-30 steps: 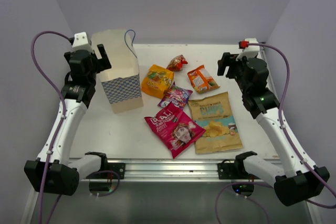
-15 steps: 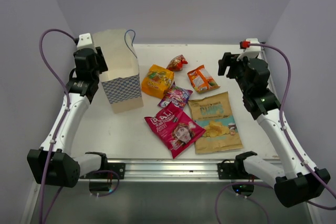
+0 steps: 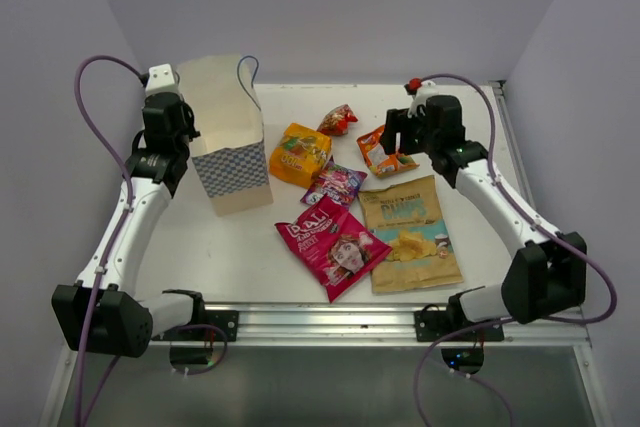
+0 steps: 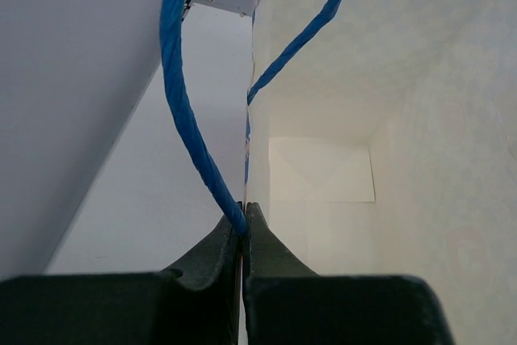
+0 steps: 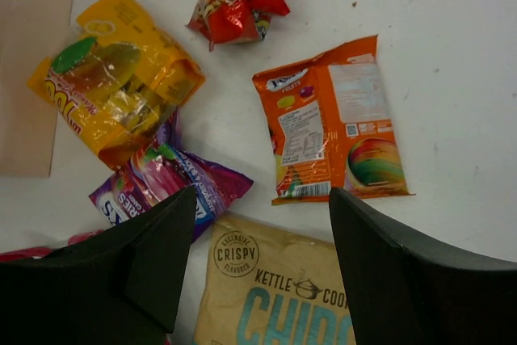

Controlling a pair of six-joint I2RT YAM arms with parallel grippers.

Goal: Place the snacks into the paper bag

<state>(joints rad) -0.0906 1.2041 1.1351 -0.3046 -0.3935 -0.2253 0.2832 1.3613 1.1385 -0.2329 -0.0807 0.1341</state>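
Left arm point(image 3: 128, 232) and right arm point(image 3: 497, 202) had white links, black joints. Purple cable point(image 3: 88, 77) looped off each wrist; red tab point(image 3: 412, 84) topped the right. Fingers point(image 5: 388, 280) were dark.

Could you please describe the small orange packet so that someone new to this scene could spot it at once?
From the tall paper bag at the far left of the table, look right to the far side. Just beyond the large tan chips bag lies the small orange packet. It is flat and rectangular, unlike the crumpled red packet nearby.
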